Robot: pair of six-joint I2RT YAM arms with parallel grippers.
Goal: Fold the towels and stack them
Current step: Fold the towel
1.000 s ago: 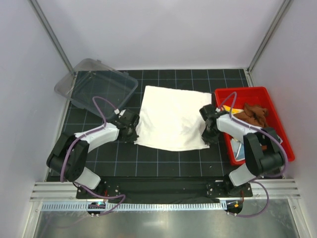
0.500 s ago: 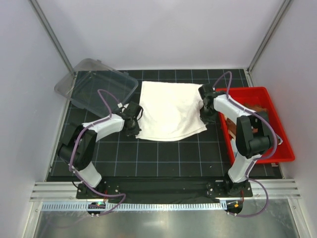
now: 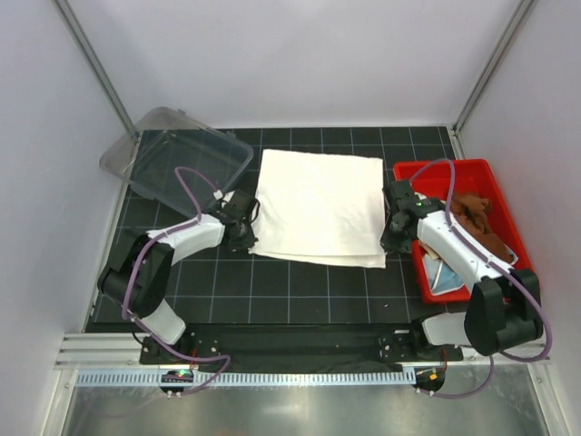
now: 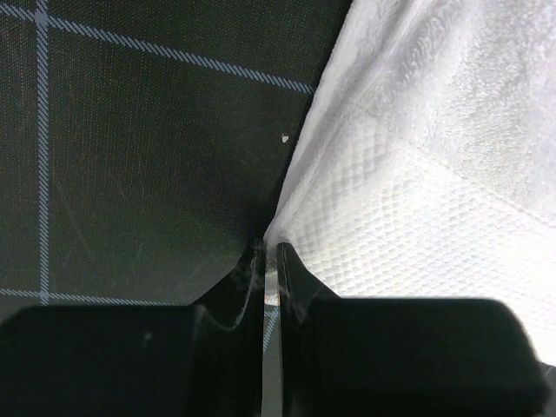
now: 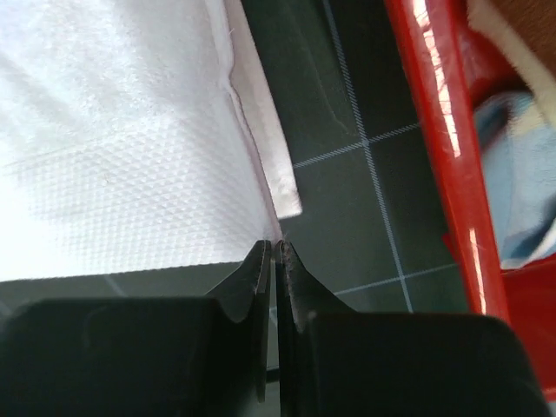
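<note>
A large cream-white terry towel (image 3: 318, 204) lay flat in the middle of a black mat with a pale grid (image 3: 300, 291), folded into a rough rectangle. Along the towel's near edge and right edge a lower layer peeked out a little past the upper one, which the right wrist view (image 5: 113, 130) showed as a narrow strip beside the hemmed top layer.

The left gripper (image 3: 245, 234) sat low at the towel's near-left corner. In its own camera the two dark fingers were clenched almost together (image 4: 270, 252), and the towel's edge (image 4: 434, 174) tapered down into the thin slit between them, so they were pinching that corner. The right gripper (image 3: 392, 243) sat at the towel's near-right corner, with its fingers pressed together in the same way (image 5: 274, 248) on the tip of the upper layer.

Just right of the towel stood a red plastic bin (image 3: 454, 166), its glossy wall close to the right gripper (image 5: 434, 130). Inside it lay a crumpled rust-brown cloth (image 3: 474, 213) towards the far end and a light-blue cloth (image 3: 447, 277) nearer the arms. To the towel's far left a clear plastic tub (image 3: 182, 159) rested partly off the mat's corner, well apart from the bin.
</note>
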